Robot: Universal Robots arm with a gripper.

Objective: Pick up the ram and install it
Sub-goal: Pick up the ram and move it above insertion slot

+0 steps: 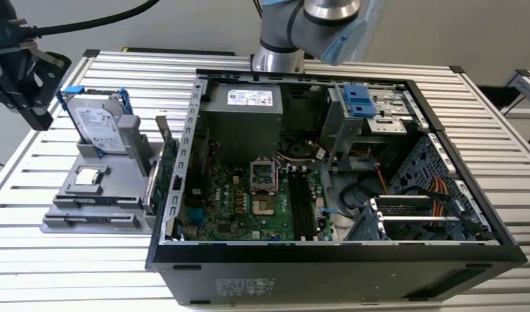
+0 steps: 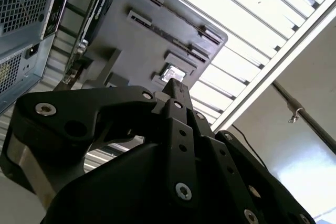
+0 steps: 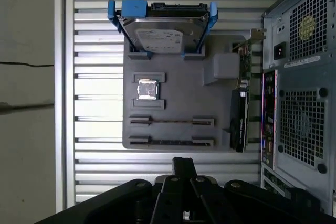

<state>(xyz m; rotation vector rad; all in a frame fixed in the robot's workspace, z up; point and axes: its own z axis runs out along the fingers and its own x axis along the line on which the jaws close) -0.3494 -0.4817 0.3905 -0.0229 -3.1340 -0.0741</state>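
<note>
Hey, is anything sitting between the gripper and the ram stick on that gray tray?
Nothing visible. In the first wrist view the gripper faces the ram, which sits in the nearest slot of the gray tray, with just tray edge and table slats between.

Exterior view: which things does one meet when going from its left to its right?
gripper → hard drive in its blue bracket → upright card → green main board → blue drive bay → red and orange cables
</note>
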